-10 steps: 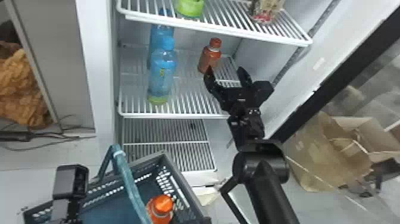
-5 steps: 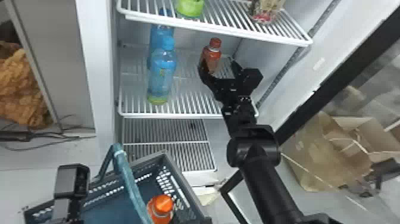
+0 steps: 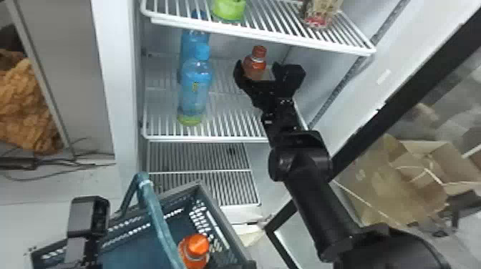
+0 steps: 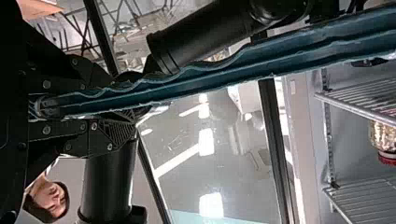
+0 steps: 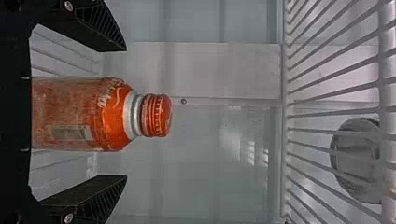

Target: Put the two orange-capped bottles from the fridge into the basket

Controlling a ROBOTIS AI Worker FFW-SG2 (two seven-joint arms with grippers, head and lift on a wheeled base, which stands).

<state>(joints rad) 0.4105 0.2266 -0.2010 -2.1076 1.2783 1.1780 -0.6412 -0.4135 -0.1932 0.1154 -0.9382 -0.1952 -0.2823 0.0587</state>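
Right gripper (image 3: pixel 257 63) has been advanced at upper centre of head view; orange-capped bottle (image 3: pixel 255 65) is bracketed by parted fingers, ungrasped. Closure judged next.

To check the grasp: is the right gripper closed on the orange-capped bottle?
No, the right gripper is open, with a gap between each finger and the bottle.

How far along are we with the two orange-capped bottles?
One bottle is already in the basket, whose handle the left gripper holds. The second stands on the shelf between the open fingers of the right gripper, not yet gripped. Left to do: grip it, lift it out, basket it.
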